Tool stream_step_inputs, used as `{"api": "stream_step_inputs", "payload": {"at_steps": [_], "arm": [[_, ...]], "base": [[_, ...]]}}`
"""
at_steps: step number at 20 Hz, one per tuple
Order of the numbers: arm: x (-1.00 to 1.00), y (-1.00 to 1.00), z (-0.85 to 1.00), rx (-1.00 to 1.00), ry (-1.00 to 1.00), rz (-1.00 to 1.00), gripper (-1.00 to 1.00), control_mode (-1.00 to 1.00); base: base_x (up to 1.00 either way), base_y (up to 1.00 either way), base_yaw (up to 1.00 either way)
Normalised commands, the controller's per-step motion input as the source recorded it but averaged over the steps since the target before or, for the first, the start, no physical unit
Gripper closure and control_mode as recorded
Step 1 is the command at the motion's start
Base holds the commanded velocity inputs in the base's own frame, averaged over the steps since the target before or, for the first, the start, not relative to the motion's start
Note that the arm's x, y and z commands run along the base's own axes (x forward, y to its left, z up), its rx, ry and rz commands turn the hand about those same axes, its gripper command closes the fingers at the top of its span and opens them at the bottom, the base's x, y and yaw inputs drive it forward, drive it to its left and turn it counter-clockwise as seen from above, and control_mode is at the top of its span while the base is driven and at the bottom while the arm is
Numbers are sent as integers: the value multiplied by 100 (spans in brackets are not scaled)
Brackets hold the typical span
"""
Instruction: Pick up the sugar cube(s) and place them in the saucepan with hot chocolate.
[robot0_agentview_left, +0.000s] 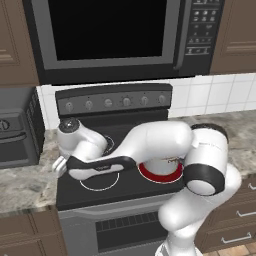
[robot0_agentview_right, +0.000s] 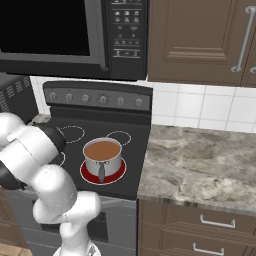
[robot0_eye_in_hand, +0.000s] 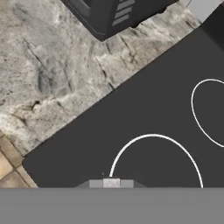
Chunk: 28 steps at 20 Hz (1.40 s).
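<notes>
Silver saucepan (robot0_agentview_right: 102, 155) sits on the stove's (robot0_agentview_right: 131, 170) near right burner. The gripper's jaws are closed on a sugar cube, over the left burners. Carrying step; next move: bring the held sugar cube to the saucepan.

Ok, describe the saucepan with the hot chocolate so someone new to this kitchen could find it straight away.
Start at the black stove under the microwave, set between stone counters. On its front right burner, the one ringed in red, stands the saucepan. It is a small round silver pan filled with brown liquid, its thin dark handle pointing toward the stove's front edge; the other burners are bare white rings.
</notes>
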Motion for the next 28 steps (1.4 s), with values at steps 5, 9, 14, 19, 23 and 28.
{"api": "stream_step_inputs", "payload": {"at_steps": [5, 9, 14, 19, 23, 28], "arm": [[0, -64, 49, 2, 0, 0, 100, -100], [0, -75, 43, 3, 0, -3, 100, -100], [0, -91, 13, 3, 0, -15, 100, -100], [-1, -99, 0, 4, 2, -24, 100, -100], [-2, -94, 12, 4, 6, -25, 100, -100], [0, -81, 35, 5, 12, -25, 100, -100]], "base": [[0, 0, 0], [0, 0, 0], [0, 0, 0], [0, 0, 0], [0, 0, 0], [0, 0, 0]]}}
